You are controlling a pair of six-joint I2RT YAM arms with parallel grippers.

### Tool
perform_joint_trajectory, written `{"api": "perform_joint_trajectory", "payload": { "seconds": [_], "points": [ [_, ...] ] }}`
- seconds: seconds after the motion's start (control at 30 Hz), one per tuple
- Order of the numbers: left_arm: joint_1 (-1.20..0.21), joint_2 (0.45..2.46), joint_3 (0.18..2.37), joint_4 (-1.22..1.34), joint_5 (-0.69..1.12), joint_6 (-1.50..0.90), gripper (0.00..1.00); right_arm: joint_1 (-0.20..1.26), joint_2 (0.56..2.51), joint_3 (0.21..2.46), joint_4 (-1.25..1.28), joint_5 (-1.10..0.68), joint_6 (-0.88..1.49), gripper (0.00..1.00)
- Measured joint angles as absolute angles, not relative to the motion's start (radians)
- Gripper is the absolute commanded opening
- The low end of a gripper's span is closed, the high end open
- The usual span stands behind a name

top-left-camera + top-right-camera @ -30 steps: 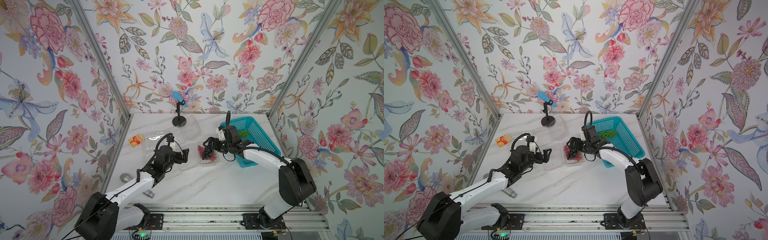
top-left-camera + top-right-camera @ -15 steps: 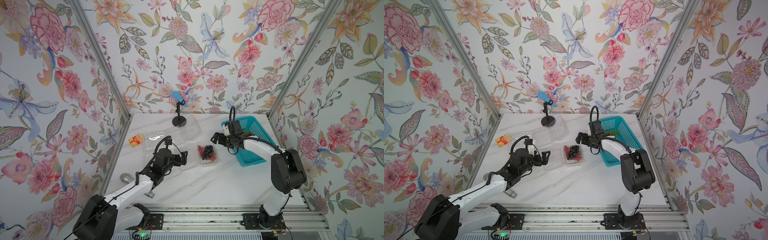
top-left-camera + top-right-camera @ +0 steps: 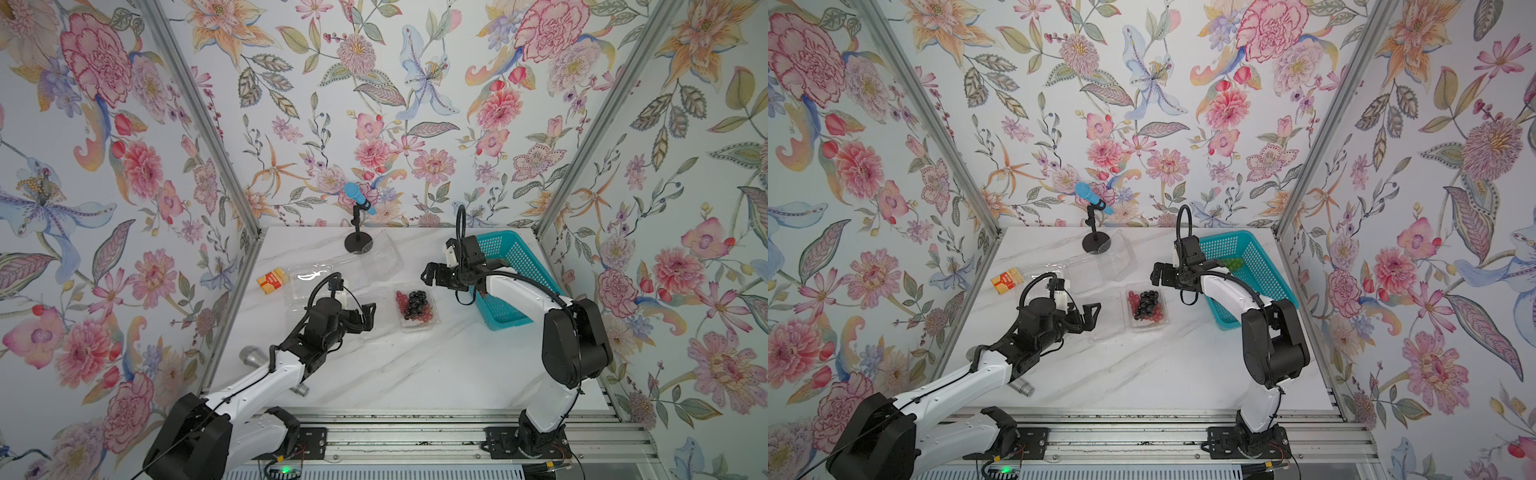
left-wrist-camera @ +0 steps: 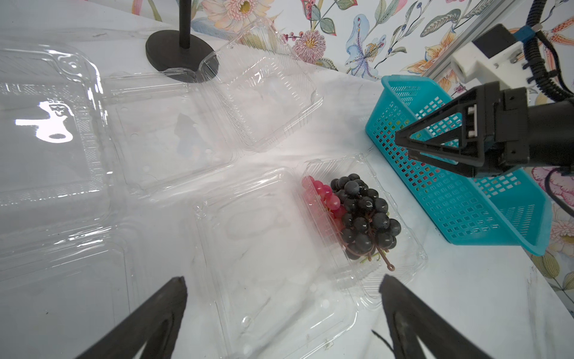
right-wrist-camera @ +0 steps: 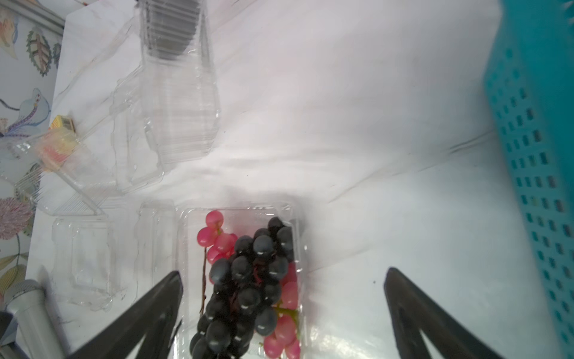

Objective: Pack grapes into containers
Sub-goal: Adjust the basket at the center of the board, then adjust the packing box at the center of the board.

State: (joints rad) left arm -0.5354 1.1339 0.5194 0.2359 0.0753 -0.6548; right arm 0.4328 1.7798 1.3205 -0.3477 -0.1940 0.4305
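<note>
Right gripper (image 3: 429, 276): jaws spread wide, nothing between them. It hangs just right of centre frame, between the teal basket (image 3: 519, 266) and the filled clamshell (image 3: 415, 329).

Left gripper (image 3: 369, 318): also spread and empty, just left of centre, over that clamshell's open lid (image 4: 264, 242).

Dark bunch (image 3: 417, 302) lies on the red bunch (image 3: 424, 318), both in the one clamshell at centre frame. Green bunch (image 3: 1232, 262) sits in the basket, right of centre, partly hidden behind the right arm. Empty clamshells (image 3: 380, 258) lie open above and left of centre.

Judgement: two of the bunches are packed, and the right gripper is still busy around their clamshell. Next move calls for the right gripper to go back to the grapes in the clamshell, gently, since the berries look easy to crush.
</note>
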Motion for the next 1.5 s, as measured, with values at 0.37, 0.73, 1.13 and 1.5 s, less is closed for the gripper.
{"api": "perform_joint_trajectory", "payload": {
  "seconds": [0.37, 0.73, 1.13, 1.5],
  "points": [
    [-0.535, 1.172, 0.519, 0.23, 0.078, -0.655, 1.0, 0.464, 1.766, 1.176, -0.321, -0.261, 0.449, 1.0],
    [-0.535, 1.221, 0.519, 0.224, 0.088, -0.643, 1.0, 0.459, 1.752, 1.134, -0.251, -0.313, 0.477, 0.99],
    [-0.532, 1.238, 0.476, 0.202, 0.101, -0.61, 1.0, 0.558, 1.756, 1.131, -0.192, -0.288, 0.506, 1.0],
    [-0.521, 1.367, 0.513, 0.201, 0.094, -0.622, 1.0, 0.528, 1.752, 1.103, -0.196, -0.254, 0.487, 1.0]
  ]
}}
